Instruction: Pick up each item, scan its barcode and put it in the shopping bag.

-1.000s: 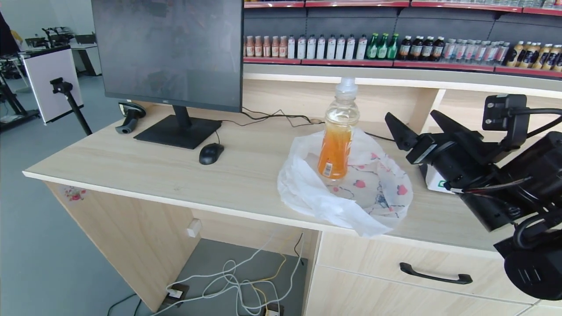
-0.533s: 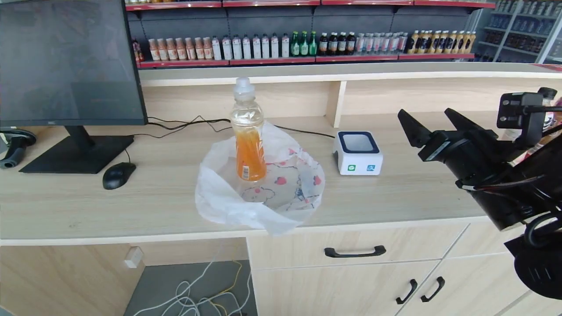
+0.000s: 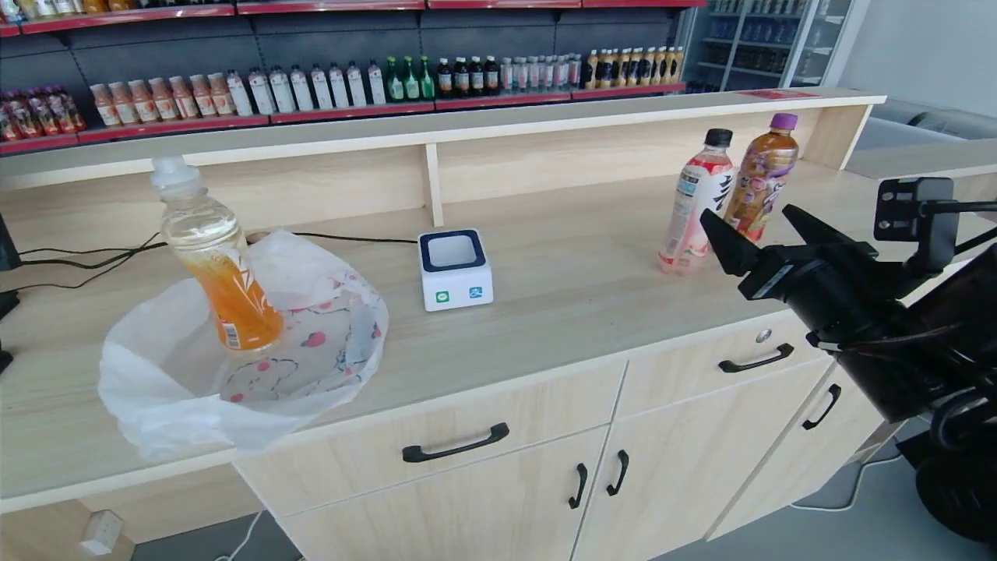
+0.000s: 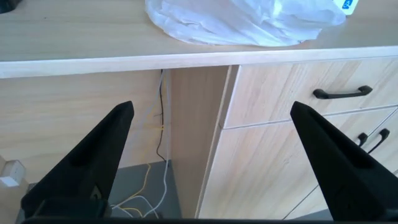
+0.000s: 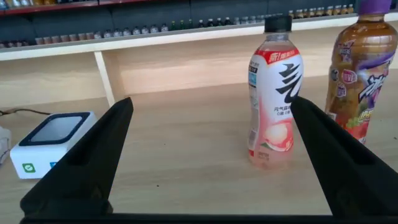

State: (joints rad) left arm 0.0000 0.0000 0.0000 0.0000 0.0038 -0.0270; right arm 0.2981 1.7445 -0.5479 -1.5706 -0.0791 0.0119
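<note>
Shopping bag (image 3: 195,405): white, floral print, slumped open at near edge of bench (image 3: 576,288), 8 o'clock of scanner (image 3: 456,269). Orange drink btl (image 3: 222,273) stands inside it, tilted, white cap. L claw (image 4: 211,109): spread, empty, low, facing cupboard front (image 4: 273,143). R claw (image 3: 746,212): spread, empty, 3 o'clock side. Scanner: white cube, mid-bench. Pink btl (image 3: 693,210), black cap, upright, 2 o'clock of scanner; purple-cap btl (image 3: 763,183) just beside. Drinks shelf (image 3: 350,111): 12 o'clock, far.
</note>
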